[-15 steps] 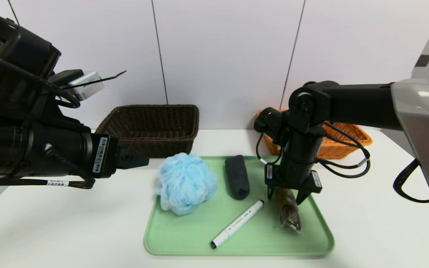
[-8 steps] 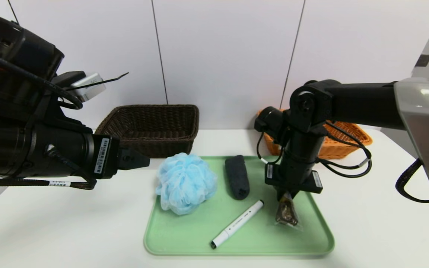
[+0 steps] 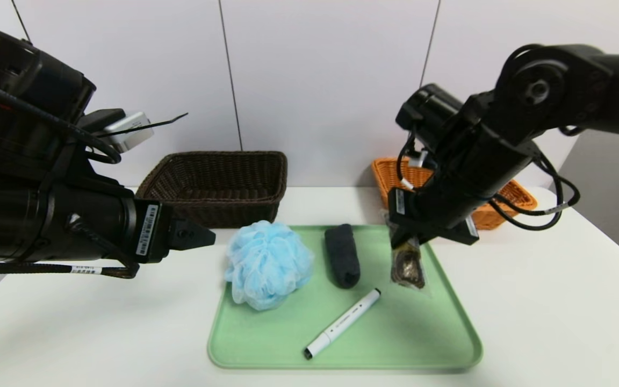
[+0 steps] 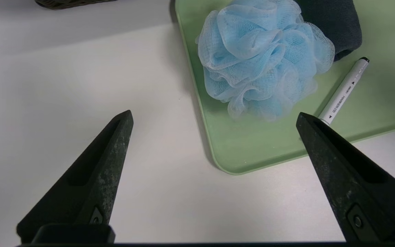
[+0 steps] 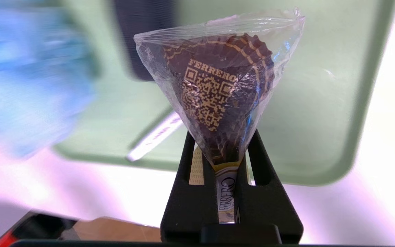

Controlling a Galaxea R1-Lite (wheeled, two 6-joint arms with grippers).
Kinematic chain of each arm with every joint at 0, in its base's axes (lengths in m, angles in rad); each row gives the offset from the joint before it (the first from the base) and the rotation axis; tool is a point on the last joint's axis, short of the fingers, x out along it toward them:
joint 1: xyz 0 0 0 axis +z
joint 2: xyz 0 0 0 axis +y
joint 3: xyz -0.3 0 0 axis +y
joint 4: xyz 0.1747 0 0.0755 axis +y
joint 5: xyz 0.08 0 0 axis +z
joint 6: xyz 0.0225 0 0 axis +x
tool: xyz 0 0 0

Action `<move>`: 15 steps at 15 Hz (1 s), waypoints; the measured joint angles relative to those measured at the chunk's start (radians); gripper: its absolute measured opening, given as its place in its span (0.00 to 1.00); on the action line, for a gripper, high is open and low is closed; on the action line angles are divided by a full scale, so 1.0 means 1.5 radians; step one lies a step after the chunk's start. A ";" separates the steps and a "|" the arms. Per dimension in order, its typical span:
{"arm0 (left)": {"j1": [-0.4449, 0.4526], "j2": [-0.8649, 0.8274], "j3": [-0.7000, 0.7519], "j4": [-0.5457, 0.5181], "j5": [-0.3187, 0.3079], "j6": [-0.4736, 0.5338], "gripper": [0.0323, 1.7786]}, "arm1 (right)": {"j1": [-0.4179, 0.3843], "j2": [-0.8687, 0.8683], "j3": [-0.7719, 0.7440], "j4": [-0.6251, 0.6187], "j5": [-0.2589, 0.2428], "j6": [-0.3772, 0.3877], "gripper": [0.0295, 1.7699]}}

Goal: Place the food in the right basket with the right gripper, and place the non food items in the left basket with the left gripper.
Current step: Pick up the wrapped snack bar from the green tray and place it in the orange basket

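Above the green tray [image 3: 395, 344], the right hand [image 3: 409, 242] grips a clear-wrapped, brown ridged Ferrero chocolate [image 3: 409, 269] tightly.

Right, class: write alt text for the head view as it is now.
The robot's right hand grips a clear-wrapped Ferrero pack above a green tray holding a blue mesh puff, dark cloth roll and white marker. Behind are brown and orange baskets; the left hand hovers beside the tray.
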 joint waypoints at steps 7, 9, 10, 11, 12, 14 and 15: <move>0.000 -0.002 0.007 0.001 0.001 0.000 0.95 | -0.085 -0.070 0.005 -0.413 -0.109 -0.020 0.09; 0.000 -0.003 0.009 -0.001 0.002 0.000 0.95 | -0.119 -0.059 0.002 -0.446 -0.132 -0.024 0.09; 0.000 -0.004 0.010 0.000 0.002 0.000 0.95 | -0.136 -0.049 0.001 -0.463 -0.151 -0.026 0.09; 0.000 -0.004 0.010 0.000 0.003 0.000 0.95 | -0.151 -0.036 0.001 -0.487 -0.168 -0.027 0.09; 0.000 -0.004 0.010 0.000 0.002 0.000 0.95 | -0.164 -0.026 0.001 -0.503 -0.177 -0.030 0.09; 0.000 -0.002 0.009 -0.007 0.003 0.000 0.95 | -0.181 -0.001 0.004 -0.511 -0.180 -0.036 0.09; 0.000 -0.001 0.009 -0.015 0.002 0.000 0.95 | -0.188 0.013 0.004 -0.513 -0.179 -0.038 0.09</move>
